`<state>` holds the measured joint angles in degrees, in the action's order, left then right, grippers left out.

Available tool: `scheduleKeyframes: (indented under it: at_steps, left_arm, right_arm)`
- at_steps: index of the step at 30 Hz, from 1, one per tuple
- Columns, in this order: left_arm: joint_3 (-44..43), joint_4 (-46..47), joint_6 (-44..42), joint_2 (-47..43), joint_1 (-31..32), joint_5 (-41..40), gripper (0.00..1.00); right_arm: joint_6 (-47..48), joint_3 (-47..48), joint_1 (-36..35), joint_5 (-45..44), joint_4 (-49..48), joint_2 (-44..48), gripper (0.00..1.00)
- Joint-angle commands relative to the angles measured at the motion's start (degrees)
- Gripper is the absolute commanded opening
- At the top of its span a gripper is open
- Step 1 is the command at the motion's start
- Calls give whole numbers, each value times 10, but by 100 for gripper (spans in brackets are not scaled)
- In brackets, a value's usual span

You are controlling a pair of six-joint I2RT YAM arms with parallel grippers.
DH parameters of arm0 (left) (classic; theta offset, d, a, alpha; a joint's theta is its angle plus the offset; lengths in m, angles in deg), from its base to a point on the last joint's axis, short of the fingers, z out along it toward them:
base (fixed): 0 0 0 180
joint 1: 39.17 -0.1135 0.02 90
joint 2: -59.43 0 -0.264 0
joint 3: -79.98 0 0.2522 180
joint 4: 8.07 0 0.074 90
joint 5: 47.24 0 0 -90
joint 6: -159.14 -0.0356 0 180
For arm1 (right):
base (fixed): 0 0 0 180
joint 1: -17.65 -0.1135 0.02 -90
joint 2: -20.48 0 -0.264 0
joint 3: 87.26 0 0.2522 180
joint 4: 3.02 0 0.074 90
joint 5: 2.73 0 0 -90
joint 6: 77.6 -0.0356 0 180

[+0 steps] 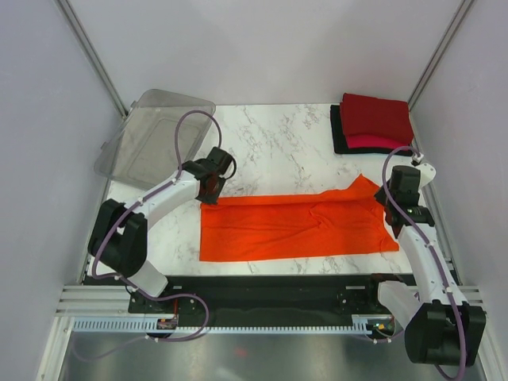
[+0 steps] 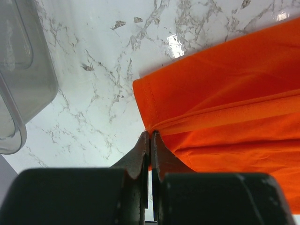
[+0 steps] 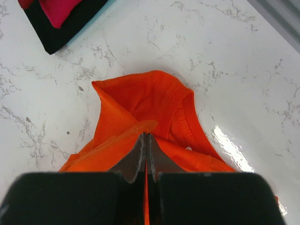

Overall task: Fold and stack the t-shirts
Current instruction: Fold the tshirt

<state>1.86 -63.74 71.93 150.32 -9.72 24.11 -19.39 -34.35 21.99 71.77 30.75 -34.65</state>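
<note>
Bin (image 1: 155,135) near left fingers (image 2: 161,161); perhaps three stacked shirts (image 1: 375,123) beyond

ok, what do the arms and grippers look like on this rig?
Both arms match: white links with black joint housings. A thin purple cable loops loosely along the left arm, and another runs along the right arm. The left gripper and right gripper each have a blocky black body and two dark grey fingers tapering to thin tips. No markings visible.
</note>
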Motion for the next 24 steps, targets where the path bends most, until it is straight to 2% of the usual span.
scheduleKeyframes:
  at_steps: [1, 9, 15, 20, 22, 24]
  left_arm:
    - [9, -10, 35, -19, 16, -27, 2]
    - [26, -40, 76, 15, 71, -79, 2]
    - [43, -60, 109, 10, 75, -110, 5]
    - [46, -76, 122, -6, 83, -112, 26]
    - [42, -84, 130, -11, 85, -116, 37]
    - [36, -99, 146, -19, 86, -118, 40]
  right_arm:
    - [-25, -20, 5, -8, 11, 25, 0]
    - [-93, -65, 7, -26, 20, 74, 0]
    - [-121, -77, 10, -43, 40, 78, 0]
    - [-146, -82, 12, -38, 51, 74, 0]
    - [-151, -78, 12, -41, 63, 75, 4]
    - [-158, -75, 11, -46, 71, 78, 11]
